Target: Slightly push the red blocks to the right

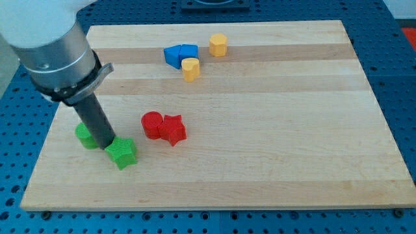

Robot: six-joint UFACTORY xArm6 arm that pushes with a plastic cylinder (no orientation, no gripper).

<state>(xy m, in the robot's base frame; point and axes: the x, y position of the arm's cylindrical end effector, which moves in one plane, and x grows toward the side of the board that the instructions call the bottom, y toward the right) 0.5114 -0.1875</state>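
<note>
Camera view, red blocks right of my tip, apparently apart

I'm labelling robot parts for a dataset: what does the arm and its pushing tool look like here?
A pale grey-white cylindrical arm body ends in a metallic grey collar with a dark clamp ring. Below it a straight, plain dark rod narrows to my tip. No cables or markings show.

Bright, even light; soft shadows

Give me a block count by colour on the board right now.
Red: 2, a cylinder and a star
Green: 2
Blue: 2
Yellow: 2
Total: 8
</note>
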